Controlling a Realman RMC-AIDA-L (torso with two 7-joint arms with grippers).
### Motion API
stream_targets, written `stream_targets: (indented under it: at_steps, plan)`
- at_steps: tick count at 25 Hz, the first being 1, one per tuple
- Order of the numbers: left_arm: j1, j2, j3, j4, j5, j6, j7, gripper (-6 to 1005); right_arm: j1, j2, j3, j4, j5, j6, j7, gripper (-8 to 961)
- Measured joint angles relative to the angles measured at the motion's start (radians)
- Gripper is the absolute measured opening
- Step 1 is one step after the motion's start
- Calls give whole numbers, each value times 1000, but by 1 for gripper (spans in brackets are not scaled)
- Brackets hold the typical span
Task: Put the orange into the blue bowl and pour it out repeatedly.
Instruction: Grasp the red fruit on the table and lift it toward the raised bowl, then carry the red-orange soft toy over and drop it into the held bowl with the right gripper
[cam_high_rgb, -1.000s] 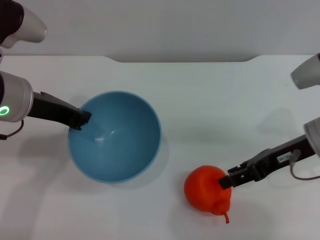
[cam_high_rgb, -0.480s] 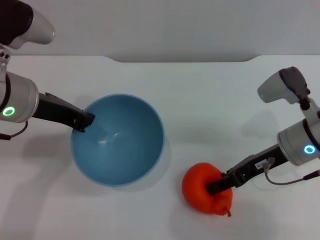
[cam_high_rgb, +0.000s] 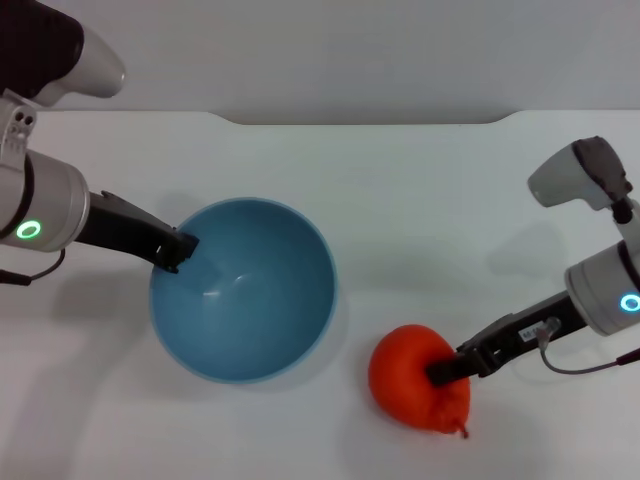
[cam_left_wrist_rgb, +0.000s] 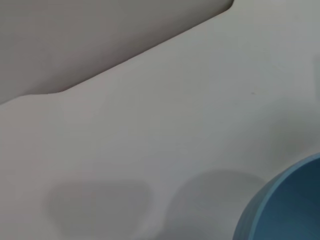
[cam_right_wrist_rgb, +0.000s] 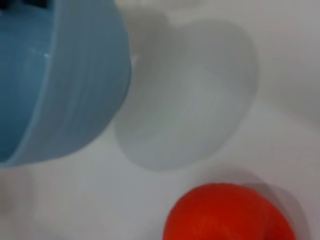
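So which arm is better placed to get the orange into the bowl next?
The right. Its gripper is already at the orange, beside the blue bowl; the left gripper is at the bowl's rim.

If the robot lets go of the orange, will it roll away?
Probably a little. The orange is roundish, so a nudge would likely set it rolling on the flat table. Its lumpy shape and stem nub would probably stop it soon.

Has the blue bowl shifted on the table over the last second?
Yes. The blue bowl, held at its rim by the left gripper, has slid slightly toward the robot and its right, away from the table's far edge.
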Motion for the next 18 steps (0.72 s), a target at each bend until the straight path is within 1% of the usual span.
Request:
stream_targets:
  at_steps: [2, 6, 8, 9, 10, 14, 18]
  plan:
    - [-1, 0, 6, -1, 0, 0, 0, -2, -28, -2, 1, -49, 28, -33, 0, 201]
    - [-8, -1, 27, -12, 0, 1, -1, -2, -118, -4, 17, -215, 107, -138, 1, 148]
    - [-21, -4, 45, -32, 0, 1, -6, -2, -159, -5, 52, -310, 132, -196, 2, 117]
    - [-30, -4, 58, -44, 0, 2, -12, -2, -185, -5, 98, -385, 144, -260, 2, 102]
    - [-45, -4, 75, -62, 0, 2, -20, -2, -185, -5, 98, -385, 144, -260, 2, 98]
    - [-112, -5, 148, -139, -1, -2, -49, -1, -214, -5, 169, -508, 186, -369, 2, 81]
    - [-202, -8, 227, -228, -7, -22, -87, -1, -229, -5, 173, -603, 285, -425, -6, 64]
